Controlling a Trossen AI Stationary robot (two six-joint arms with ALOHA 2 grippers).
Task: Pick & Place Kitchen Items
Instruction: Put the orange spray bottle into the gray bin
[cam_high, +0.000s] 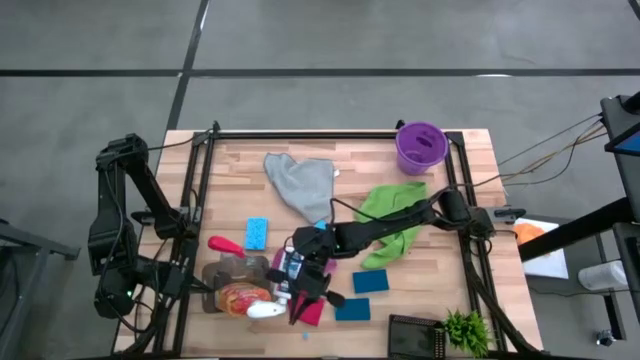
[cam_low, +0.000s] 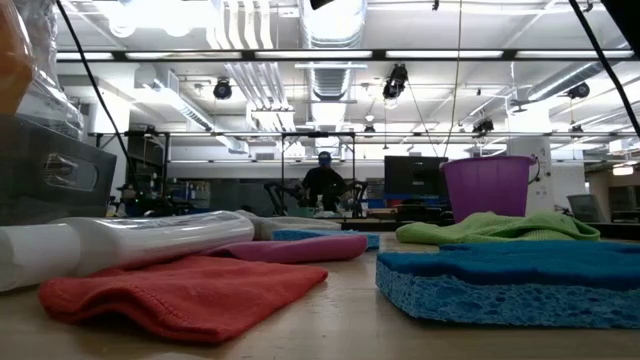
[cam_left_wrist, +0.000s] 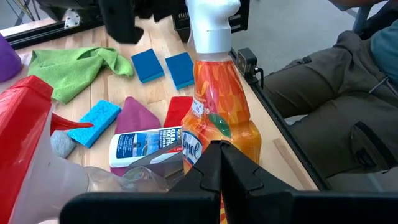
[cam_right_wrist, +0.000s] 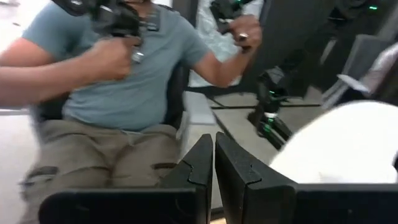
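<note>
The orange trigger spray bottle (cam_high: 240, 298) stands tilted in a grey bin near the table's near-left edge, white head (cam_high: 265, 311) toward the right. The clear spray bottle with a red trigger (cam_high: 228, 262) lies just behind it. My left gripper (cam_left_wrist: 221, 167) is shut beside the orange bottle's body (cam_left_wrist: 217, 127). My right gripper (cam_right_wrist: 214, 158) is shut and empty, over the small white bottle (cam_left_wrist: 146, 147) and the red cloth (cam_low: 180, 290), beside the bottle's white head (cam_right_wrist: 336, 143). The magenta cloth (cam_left_wrist: 135, 115) lies by the white bottle. My left gripper's shut fingertips (cam_left_wrist: 219, 152) are beside the orange bottle's body, coming at a slant from the table's left. Whether they touch it, I cannot tell. The bottle stands tilted in the grey bin on the table.
A grey cloth (cam_high: 300, 182) and a purple bucket (cam_high: 421, 146) are at the far side, a green cloth (cam_high: 395, 215) at the right. Blue sponges (cam_high: 257, 233) (cam_high: 370, 281) (cam_high: 352, 309), a plant (cam_high: 465, 330) and a black box (cam_high: 412, 330) lie nearer. A seated person (cam_right_wrist: 124, 81) is at the near edge.
</note>
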